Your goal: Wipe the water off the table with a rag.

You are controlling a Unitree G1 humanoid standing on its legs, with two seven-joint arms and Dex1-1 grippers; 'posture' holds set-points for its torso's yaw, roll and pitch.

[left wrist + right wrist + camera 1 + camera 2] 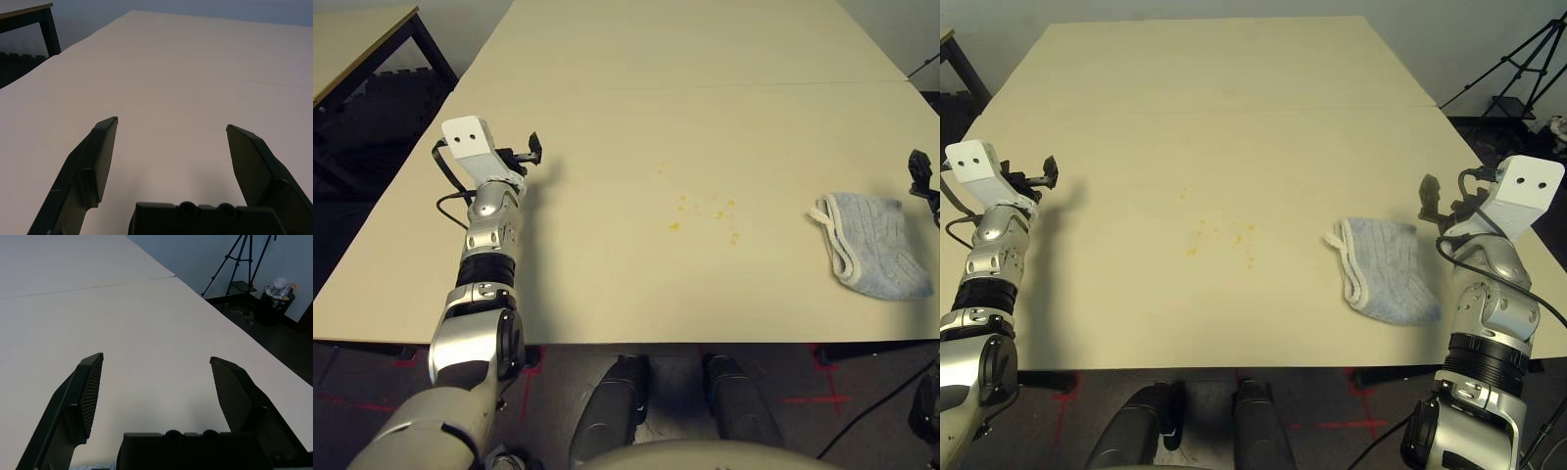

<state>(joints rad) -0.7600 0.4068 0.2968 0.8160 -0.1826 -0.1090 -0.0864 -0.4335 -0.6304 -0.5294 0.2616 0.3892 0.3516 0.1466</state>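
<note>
Right eye view: both arms hover level, right gripper (1429, 203) beside rag (1383, 268).

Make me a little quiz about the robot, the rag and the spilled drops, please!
1. True or false: the rag already lies on top of the water.
2. Which tool is nearer the rag: A) left tool, B) right tool?
3. Fill in: both tools are ____ and hold nothing.

Key:
1. False. The rag lies apart from the drops, on the robot's right side of the table.
2. B.
3. Open.
</note>
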